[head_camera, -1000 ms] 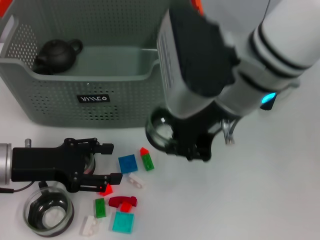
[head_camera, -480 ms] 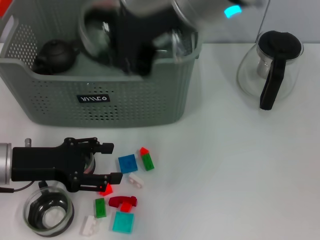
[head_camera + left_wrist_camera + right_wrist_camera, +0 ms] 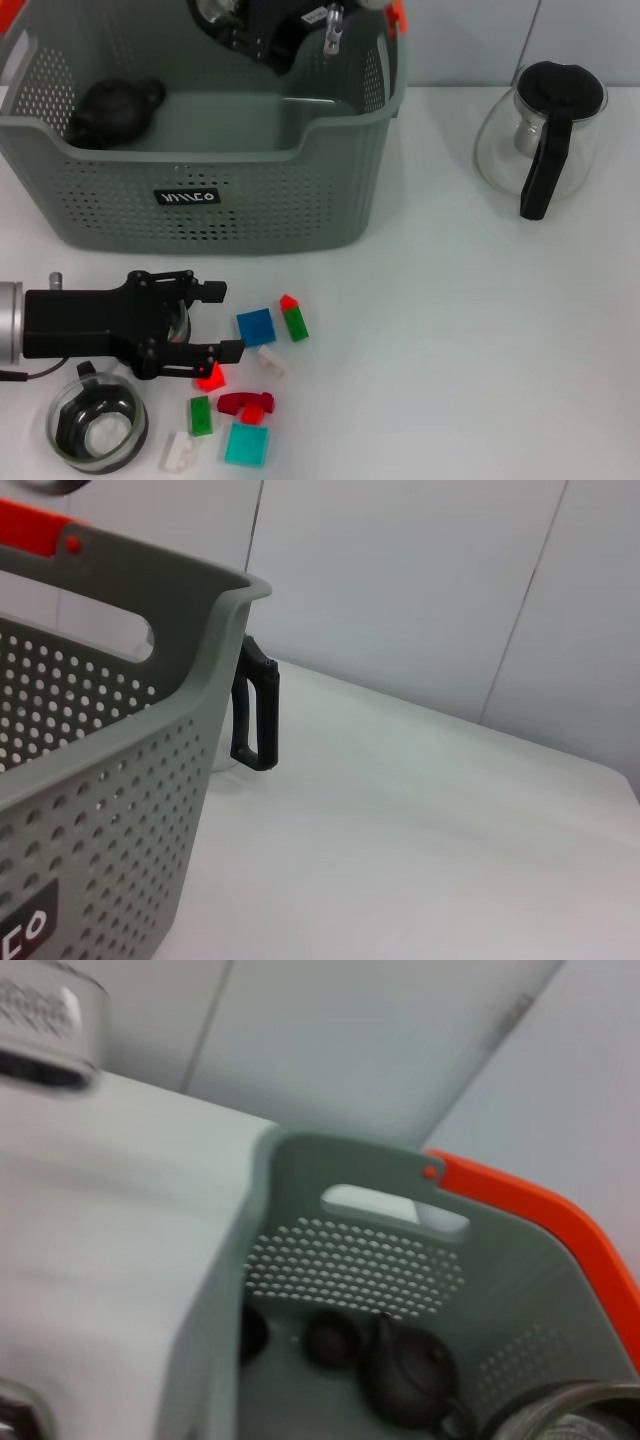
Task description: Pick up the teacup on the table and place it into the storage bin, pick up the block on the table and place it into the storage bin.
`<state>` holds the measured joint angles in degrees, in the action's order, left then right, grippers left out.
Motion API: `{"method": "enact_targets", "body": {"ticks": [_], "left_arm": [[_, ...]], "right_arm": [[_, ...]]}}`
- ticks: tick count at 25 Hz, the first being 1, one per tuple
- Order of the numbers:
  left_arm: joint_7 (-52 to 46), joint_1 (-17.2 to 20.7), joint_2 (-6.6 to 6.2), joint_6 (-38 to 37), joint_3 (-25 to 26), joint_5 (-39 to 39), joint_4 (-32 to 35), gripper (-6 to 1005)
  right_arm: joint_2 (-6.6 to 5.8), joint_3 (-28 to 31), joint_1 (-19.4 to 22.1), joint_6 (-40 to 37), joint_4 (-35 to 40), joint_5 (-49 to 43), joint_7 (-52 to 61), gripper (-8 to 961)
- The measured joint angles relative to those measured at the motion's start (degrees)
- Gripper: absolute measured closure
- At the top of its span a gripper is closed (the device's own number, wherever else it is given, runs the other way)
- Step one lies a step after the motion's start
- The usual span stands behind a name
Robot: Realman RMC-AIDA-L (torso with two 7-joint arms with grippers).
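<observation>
Right hand (image 3: 262, 25) gripping glass teacup (image 3: 560, 1415) over storage bin (image 3: 250, 200), left hand (image 3: 205, 325) parted.

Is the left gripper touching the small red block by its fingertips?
No. In the head view the left gripper has its lower fingertip well above the red block, with no contact.

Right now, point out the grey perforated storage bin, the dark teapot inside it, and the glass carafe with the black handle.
grey perforated storage bin (image 3: 270, 210): head view, front wall.
dark teapot (image 3: 112, 108): head view, round body.
glass carafe (image 3: 497, 150): head view, clear glass side.
</observation>
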<state>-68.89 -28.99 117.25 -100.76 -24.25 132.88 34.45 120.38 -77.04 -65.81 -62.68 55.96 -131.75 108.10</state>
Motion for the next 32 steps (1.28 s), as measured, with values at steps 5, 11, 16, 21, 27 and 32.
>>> {"method": "enact_targets", "body": {"ticks": [5,11,16,21,27,32], "left_arm": [[0.0,0.3,0.0,-0.1,0.1,0.0,0.0,174],[0.0,0.2,0.0,0.1,0.1,0.0,0.0,174],[-0.3,0.0,-0.05,0.1,0.1,0.0,0.0,174],[-0.3,-0.1,-0.08,0.5,0.1,0.0,0.0,174],[-0.2,-0.1,-0.09,0.7,0.1,0.0,0.0,174],[-0.3,-0.1,-0.09,0.7,0.1,0.0,0.0,174]], "right_arm": [[0.24,-0.6,-0.3,7.4,-7.9,3.6,-6.3,899],[0.43,-4.5,-0.7,17.1,-14.7,8.3,-10.8,897],[0.45,-6.7,-0.7,24.4,-18.8,12.0,-14.3,887],[0.54,-8.2,-0.8,30.2,-21.7,15.4,-17.0,876],[0.62,-11.1,-0.6,35.0,-22.7,17.5,-18.0,864],[0.64,-13.3,-0.5,37.6,-23.4,18.9,-18.2,854]]}}
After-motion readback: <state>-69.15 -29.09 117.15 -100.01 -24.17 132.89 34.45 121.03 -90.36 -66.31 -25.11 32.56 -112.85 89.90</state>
